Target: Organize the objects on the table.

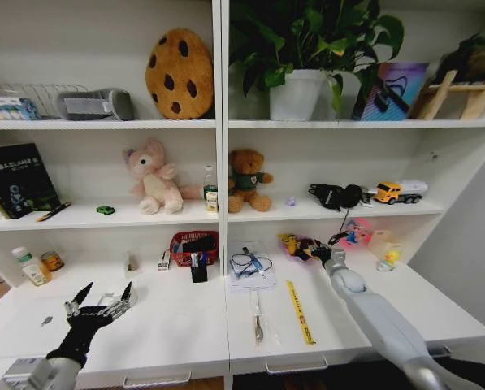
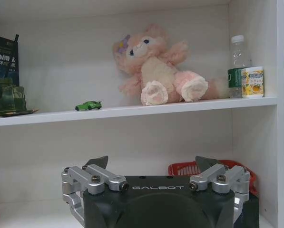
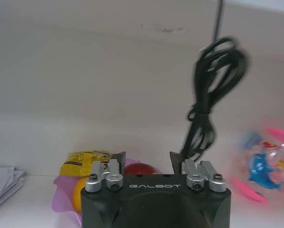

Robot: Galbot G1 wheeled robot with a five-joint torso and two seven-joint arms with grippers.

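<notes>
A: Right claw [image 1: 318, 253] is out at the back of the white surface [image 1: 177, 325], jaws apart and empty, just at the purple bowl [image 3: 61, 202] of glossy red and yellow balls.

B: I'd come down square on the bowl's thin rim; the balls would likely roll.

A: Left claw [image 1: 104, 296] hovers open over bare surface. The tiny green car [image 2: 88, 105], hard and smooth, sits on the shelf beside the pink plush [image 2: 156, 71].
</notes>
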